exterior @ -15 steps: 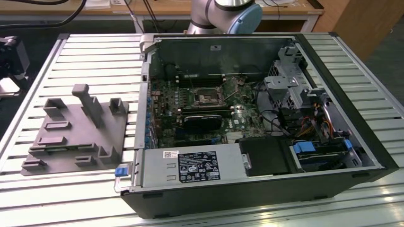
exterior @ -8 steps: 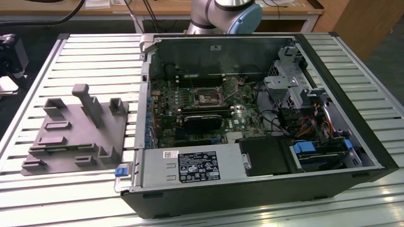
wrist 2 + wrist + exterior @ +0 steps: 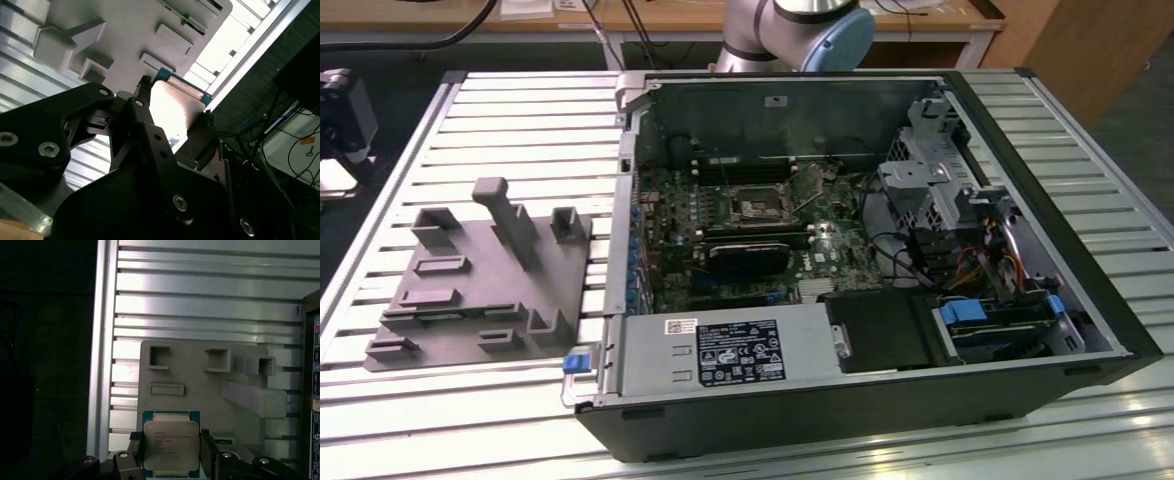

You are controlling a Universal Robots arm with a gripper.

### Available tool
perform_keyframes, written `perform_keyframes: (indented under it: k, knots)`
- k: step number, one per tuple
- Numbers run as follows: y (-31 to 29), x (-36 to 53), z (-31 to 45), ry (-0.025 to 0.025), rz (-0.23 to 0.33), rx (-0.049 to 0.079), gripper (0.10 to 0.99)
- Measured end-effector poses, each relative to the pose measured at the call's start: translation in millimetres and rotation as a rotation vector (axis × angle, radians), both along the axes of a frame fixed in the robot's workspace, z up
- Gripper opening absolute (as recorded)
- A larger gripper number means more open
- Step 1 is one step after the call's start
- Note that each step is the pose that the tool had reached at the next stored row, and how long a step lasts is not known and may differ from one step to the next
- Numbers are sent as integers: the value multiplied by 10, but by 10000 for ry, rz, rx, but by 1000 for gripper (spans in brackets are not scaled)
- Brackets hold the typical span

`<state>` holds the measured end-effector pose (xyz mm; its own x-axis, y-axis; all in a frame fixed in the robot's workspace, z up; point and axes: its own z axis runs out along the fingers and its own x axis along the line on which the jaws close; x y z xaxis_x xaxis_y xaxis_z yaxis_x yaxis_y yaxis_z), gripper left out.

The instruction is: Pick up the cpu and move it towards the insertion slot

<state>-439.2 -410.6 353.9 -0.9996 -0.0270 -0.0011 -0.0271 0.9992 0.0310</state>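
The gripper (image 3: 171,452) is holding the cpu (image 3: 171,442). Its two black fingers (image 3: 134,446) are wide apart and press on two opposite edges of the chip, one on each side. The cpu is a flat chip that is almost square, so it has no clear long side. Its silver top, with small print on it, faces the first wrist camera, and a thin green rim shows around the silver part. Its edges line up straight with the edges of the grey plastic tray (image 3: 200,390) behind it. In the second wrist view the cpu (image 3: 172,112) looks tilted and its pale face shines bright between the gripper (image 3: 176,100) tips. The chip hangs in the air, apart from the grey tray (image 3: 125,30) with its blocks and little pockets. The tray lies on a table (image 3: 200,305) made of long silver slats. In the exterior view the grey tray (image 3: 480,290) sits on the exterior view's left, beside an open computer case (image 3: 854,400). The insertion slot (image 3: 758,208), a small square with a silver frame and a dark middle, sits on the green motherboard (image 3: 707,200) inside the case, near the middle of the picture. The robot arm (image 3: 801,25) stands at the top edge of that picture.
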Motion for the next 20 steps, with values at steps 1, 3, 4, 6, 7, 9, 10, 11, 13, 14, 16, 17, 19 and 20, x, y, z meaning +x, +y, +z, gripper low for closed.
perform_keyframes:
  k: [1, 3, 4, 6, 7, 9, 10, 11, 13, 14, 16, 17, 19, 20]
  knots:
    - [0, 0, 3, 1, 0, 0, 541]
    - [0, 0, 12, 2, 0, -1, 541]
    - [0, 0, 17, 2, 0, -1, 541]
    - [0, 0, 26, -1, 0, 0, 541]
    - [0, 0, 29, -1, 0, 1, 541]
    - [0, 0, 37, 0, 0, 0, 541]
    - [0, 0, 41, 1, 0, -1, 541]
    - [0, 0, 44, 0, 0, 0, 541]
    - [0, 0, 51, 0, 0, 0, 541]
    - [0, 0, 55, 0, 0, 0, 541]
    - [0, 0, 63, 0, 0, 0, 541]
    - [0, 0, 67, 0, 0, 0, 541]
    - [0, 0, 74, 0, 0, 0, 541]
    - [0, 0, 78, -1, 0, 0, 541]
